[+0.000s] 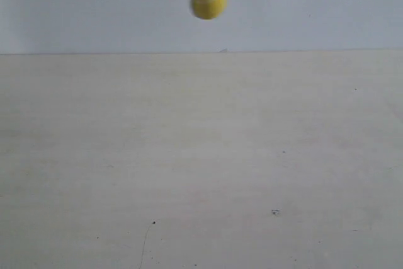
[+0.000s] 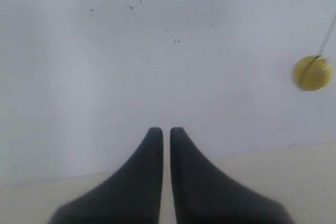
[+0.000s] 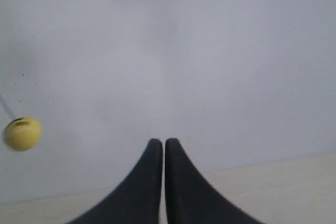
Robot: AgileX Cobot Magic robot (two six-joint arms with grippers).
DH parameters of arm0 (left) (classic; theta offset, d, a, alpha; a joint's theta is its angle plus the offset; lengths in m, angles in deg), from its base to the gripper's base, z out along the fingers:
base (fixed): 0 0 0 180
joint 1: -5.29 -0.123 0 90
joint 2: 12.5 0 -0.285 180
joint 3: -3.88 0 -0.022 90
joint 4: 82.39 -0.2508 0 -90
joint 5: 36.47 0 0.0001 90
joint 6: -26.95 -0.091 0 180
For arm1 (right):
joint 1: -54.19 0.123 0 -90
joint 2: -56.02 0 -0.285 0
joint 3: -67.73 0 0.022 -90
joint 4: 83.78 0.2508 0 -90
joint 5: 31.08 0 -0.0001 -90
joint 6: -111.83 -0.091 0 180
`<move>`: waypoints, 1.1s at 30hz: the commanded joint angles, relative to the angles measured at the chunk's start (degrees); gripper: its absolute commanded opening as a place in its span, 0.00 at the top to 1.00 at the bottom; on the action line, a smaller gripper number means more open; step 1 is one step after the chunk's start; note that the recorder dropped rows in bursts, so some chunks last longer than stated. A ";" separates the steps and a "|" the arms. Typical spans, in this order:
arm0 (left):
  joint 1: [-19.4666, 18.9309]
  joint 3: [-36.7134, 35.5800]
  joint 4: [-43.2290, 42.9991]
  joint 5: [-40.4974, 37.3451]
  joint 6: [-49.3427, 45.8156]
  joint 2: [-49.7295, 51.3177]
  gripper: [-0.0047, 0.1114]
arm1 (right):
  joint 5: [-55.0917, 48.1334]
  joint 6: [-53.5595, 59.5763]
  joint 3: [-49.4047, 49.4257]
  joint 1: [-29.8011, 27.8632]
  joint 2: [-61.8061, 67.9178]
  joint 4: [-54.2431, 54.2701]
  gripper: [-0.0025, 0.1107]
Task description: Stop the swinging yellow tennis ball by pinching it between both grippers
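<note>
The yellow tennis ball (image 1: 208, 0) hangs on a thin string in front of the pale wall, high in the exterior view, with its black label showing. Neither arm appears in that view. In the left wrist view the ball (image 2: 312, 72) is small and far off to one side of my left gripper (image 2: 162, 129), whose black fingers stand shut with only a thin slit between them. In the right wrist view the ball (image 3: 22, 133) hangs far to the other side of my right gripper (image 3: 159, 141), also shut. Nothing is held.
A light wooden table (image 1: 201, 168) fills the lower part of the exterior view, with small dark specks on it. A plain pale wall (image 1: 94, 11) stands behind it, meeting the table along a straight edge.
</note>
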 commanded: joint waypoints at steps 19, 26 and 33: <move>-0.11 23.10 -22.13 16.05 26.94 27.14 0.92 | 7.26 -20.16 -25.57 0.10 24.69 -25.68 0.98; -0.11 25.02 -54.11 18.74 49.63 40.36 0.92 | 5.76 -29.81 -26.31 0.10 38.67 -41.82 0.98; -0.11 25.02 -60.17 17.65 50.65 49.76 0.92 | 12.97 -36.17 -24.05 0.10 51.43 -58.61 0.98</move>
